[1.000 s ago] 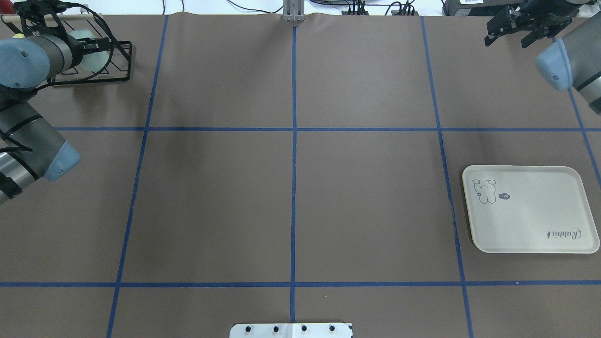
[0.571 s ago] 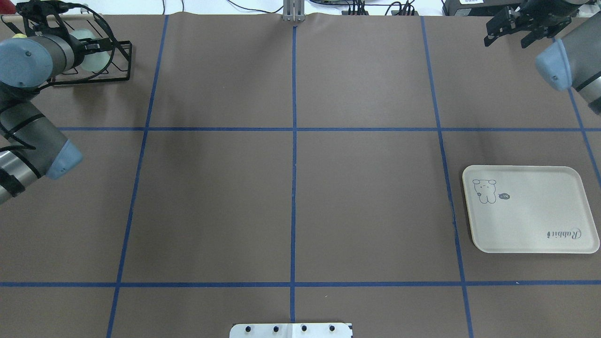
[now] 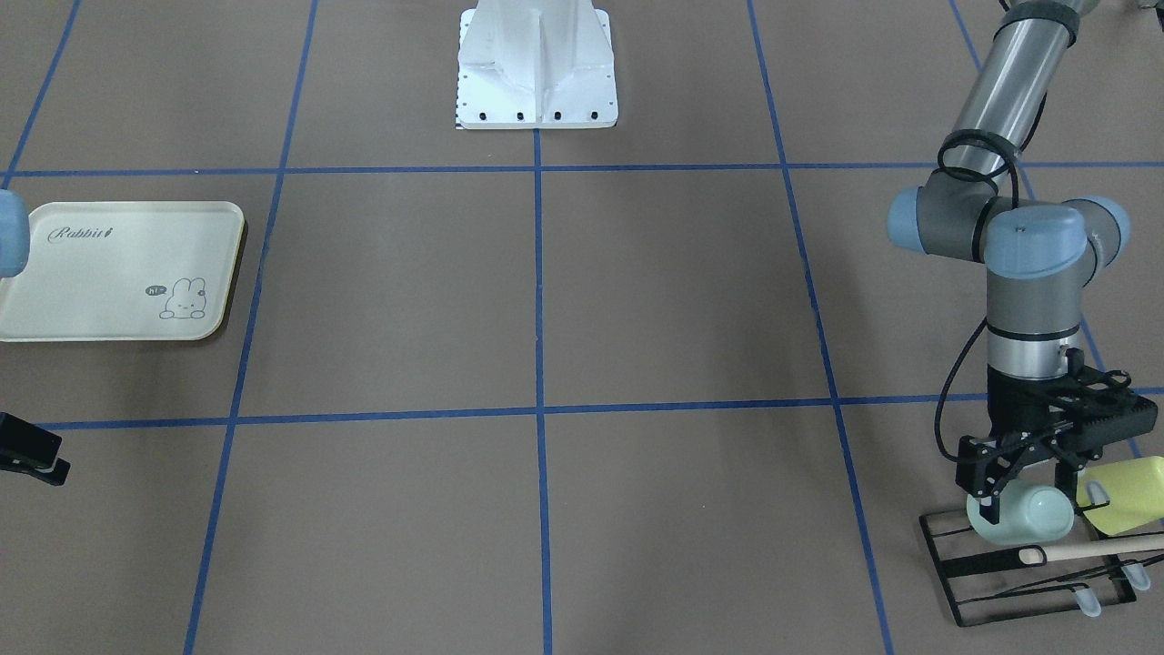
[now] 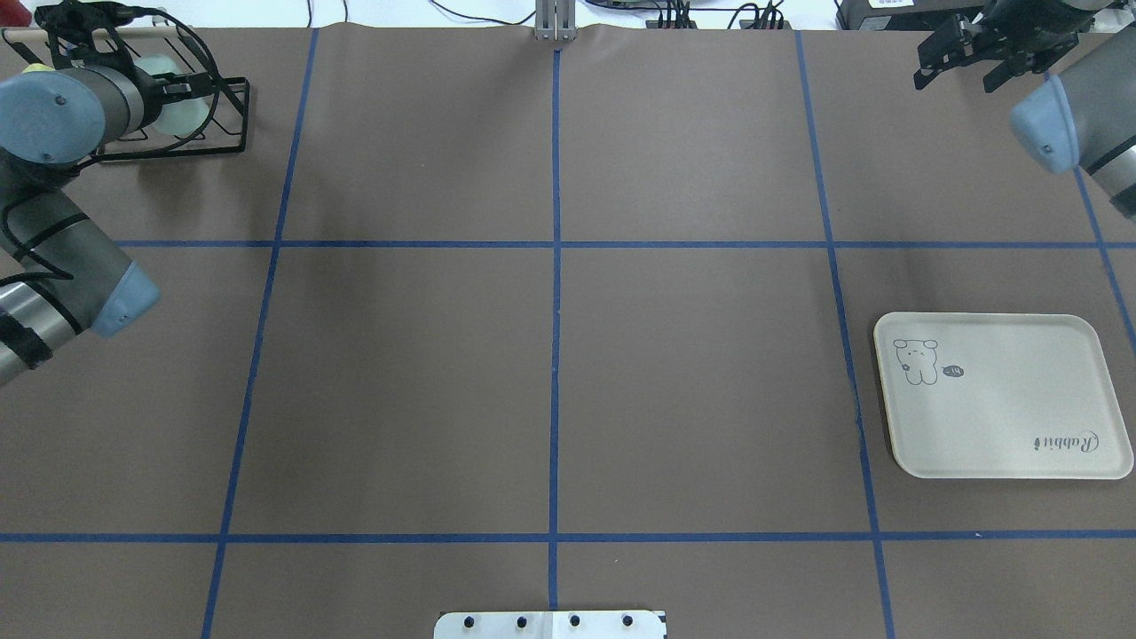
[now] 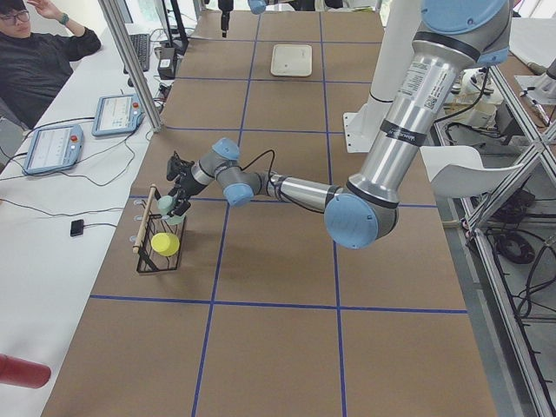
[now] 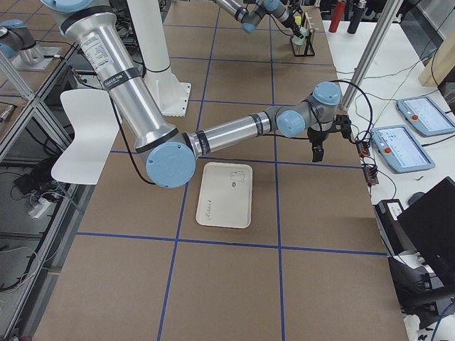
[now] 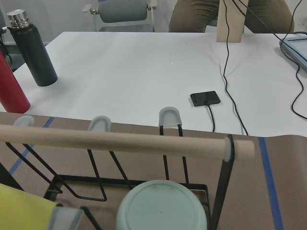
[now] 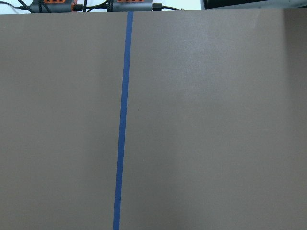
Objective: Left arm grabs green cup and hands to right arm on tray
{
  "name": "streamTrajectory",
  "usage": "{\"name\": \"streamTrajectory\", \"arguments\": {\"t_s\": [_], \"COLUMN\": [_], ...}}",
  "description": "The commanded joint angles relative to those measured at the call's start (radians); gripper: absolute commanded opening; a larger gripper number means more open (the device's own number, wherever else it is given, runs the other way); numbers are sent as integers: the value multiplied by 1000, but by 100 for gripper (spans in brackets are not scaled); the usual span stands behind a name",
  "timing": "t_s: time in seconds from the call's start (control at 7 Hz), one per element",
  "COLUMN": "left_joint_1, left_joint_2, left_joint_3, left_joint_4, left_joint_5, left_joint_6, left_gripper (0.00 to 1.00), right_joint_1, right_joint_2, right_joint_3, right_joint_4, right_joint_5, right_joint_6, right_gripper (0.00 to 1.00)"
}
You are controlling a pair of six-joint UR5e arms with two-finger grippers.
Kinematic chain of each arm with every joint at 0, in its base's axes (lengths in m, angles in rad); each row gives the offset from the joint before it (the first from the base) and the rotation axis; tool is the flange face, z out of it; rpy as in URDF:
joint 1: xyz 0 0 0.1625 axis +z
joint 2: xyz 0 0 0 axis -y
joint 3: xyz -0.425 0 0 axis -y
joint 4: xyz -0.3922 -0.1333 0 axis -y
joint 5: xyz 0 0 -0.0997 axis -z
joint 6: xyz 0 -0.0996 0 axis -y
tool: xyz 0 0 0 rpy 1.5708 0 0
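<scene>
Since the earlier overhead frame, the left arm (image 4: 53, 106) has barely moved at the black wire rack (image 3: 1000, 582) at the far left corner of the table, while the right arm (image 4: 1056, 133) and the tray (image 4: 1003, 426) show no real change. The green cup (image 3: 1023, 518) lies tilted on a rack peg, base toward the wrist camera, just beside the yellow-green cup (image 3: 1128, 496) and below the wooden dowel (image 7: 120, 141). The left gripper (image 3: 1025, 498) reaches down from above with its fingers spread on either side of the cup body near the base; whether the pads already touch cannot be told. This approach probably avoids both the dowel and the neighbouring cup. The right gripper (image 4: 954, 82) hangs with its fingers apart above the bare far right corner, well apart from the tray, apparently waiting for the hand-over. The tray sits vacant on the robot's right side. The grasp stage appears unfinished; lifting and transfer have not begun.
</scene>
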Motion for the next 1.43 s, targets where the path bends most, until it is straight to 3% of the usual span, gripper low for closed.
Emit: {"name": "streamTrajectory", "arguments": {"t_s": [0.0, 0.14, 0.43, 0.57, 0.86, 1.29], "left_joint_1": [-2, -2, -2, -2, -6, -17], "left_joint_2": [-3, -3, -3, -3, -3, -4], "left_joint_3": [11, 11, 11, 11, 11, -1], "left_joint_4": [0, 0, 0, 0, 0, -3], "left_joint_5": [0, 0, 0, 0, 0, -2], "left_joint_6": [0, 2, 0, 2, 3, 8], "left_gripper": [100, 98, 74, 68, 69, 56], "right_joint_1": [-2, -2, -2, -2, -2, -5], "right_joint_2": [-1, 1, 1, 1, -1, -1], "right_joint_3": [0, 2, 2, 2, 2, 2], "right_joint_4": [0, 0, 1, 1, 1, 1], "right_joint_5": [0, 0, 0, 0, 0, 0], "right_joint_6": [1, 0, 0, 0, 0, 0], "right_gripper": [99, 99, 99, 99, 99, 99]}}
